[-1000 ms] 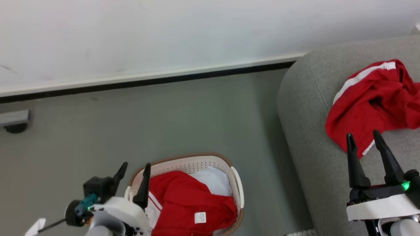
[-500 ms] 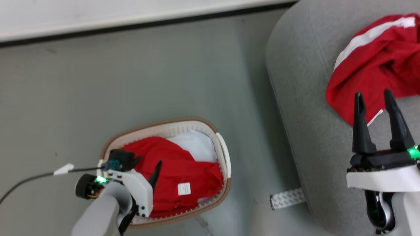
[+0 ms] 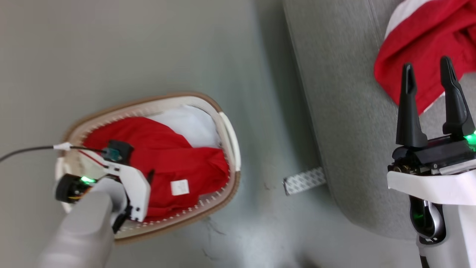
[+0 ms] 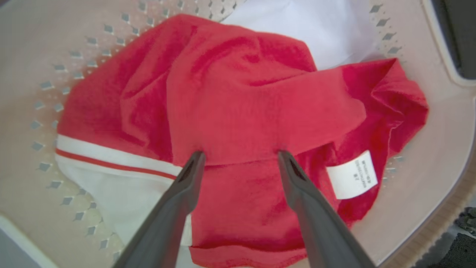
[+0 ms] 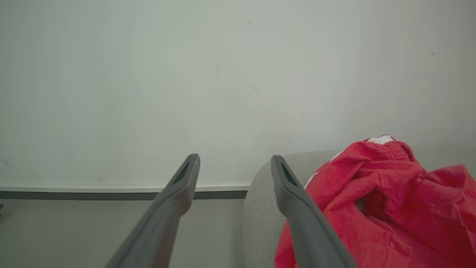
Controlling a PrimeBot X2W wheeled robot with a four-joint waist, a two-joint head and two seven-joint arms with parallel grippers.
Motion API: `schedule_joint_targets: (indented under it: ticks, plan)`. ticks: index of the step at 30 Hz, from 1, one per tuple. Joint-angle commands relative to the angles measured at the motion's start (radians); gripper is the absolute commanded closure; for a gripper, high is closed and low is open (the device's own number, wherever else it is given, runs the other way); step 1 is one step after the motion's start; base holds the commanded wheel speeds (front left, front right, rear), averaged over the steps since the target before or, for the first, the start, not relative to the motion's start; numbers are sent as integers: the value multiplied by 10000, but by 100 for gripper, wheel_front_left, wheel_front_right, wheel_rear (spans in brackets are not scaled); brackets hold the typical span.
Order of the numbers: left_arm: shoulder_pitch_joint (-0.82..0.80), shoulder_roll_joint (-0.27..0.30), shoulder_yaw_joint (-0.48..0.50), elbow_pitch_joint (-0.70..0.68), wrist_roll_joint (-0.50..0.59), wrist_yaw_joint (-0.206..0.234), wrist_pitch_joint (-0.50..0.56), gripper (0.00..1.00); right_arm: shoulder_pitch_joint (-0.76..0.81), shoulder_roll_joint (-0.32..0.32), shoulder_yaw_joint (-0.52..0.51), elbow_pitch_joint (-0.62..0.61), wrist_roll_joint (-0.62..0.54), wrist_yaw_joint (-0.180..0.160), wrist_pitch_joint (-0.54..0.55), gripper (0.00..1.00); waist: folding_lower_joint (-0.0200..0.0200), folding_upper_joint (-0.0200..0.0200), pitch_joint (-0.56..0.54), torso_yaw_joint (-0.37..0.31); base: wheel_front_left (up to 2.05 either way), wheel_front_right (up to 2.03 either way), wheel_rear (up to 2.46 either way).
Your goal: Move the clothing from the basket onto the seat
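Light is even and diffuse, no glare. Head view is smeared by motion blur: basket (image 3: 227,126) rim and floor (image 3: 148,48) soft, left forearm (image 3: 78,230) out of focus. Soft shadow on the floor along the seat (image 3: 334,111) edge. Left wrist view is sharp on the clothing (image 4: 238,111). Wall (image 5: 186,74) goes greyer above the seat.

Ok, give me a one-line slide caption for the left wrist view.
Open left end effector poised at the crumpled red-and-white fabric garment inside the perforated cream plastic basket.

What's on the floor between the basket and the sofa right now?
In the head view, mostly bare grey floor lies between the basket and the sofa; one small patterned strip lies by the sofa's base.
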Motion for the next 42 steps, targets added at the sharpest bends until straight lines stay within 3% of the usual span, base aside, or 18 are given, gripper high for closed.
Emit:
schedule_joint_targets:
  ticks: [1, 12, 19, 21, 22, 31, 42]
  plan:
    - [-134, 135, -71, 95, -7, 23, 51, 0, -154, 34, 34, -112, 118, -22, -28, 0, -2, 0, 544, -489, 0, 0, 0]
    - [-1070, 797, -866, 791, 459, 23, 460, 0, -346, 44, 521, -682, 898, -22, -28, 0, -2, 0, 1694, -1328, 0, 0, 0]
    - [-1180, 794, -1440, 1042, 608, -16, 1336, 0, -343, 44, 615, -712, 989, -22, -28, 0, -2, 0, 1890, -1530, 0, 0, 0]
    - [-1236, 716, -1486, 1043, 528, -16, 1256, 71, -332, 42, 604, -666, 981, -22, -28, 0, -2, 0, 1853, -1524, 0, 0, 0]
    - [-1256, 682, -1522, 1033, 506, -16, 1185, 100, -332, 42, 601, -635, 979, -22, -28, 0, -2, 0, 1825, -1519, 0, 0, 0]
    - [-995, 439, -1814, 978, 77, 1, 664, 100, -299, 40, 549, -396, 789, -22, -28, 0, -2, 0, 1135, -1335, 0, 0, 0]
    - [278, -531, -2206, 345, -1000, 1, -1086, 100, 299, 28, 284, 277, -408, -22, -28, 0, -2, 0, -1523, -574, 0, 0, 0]
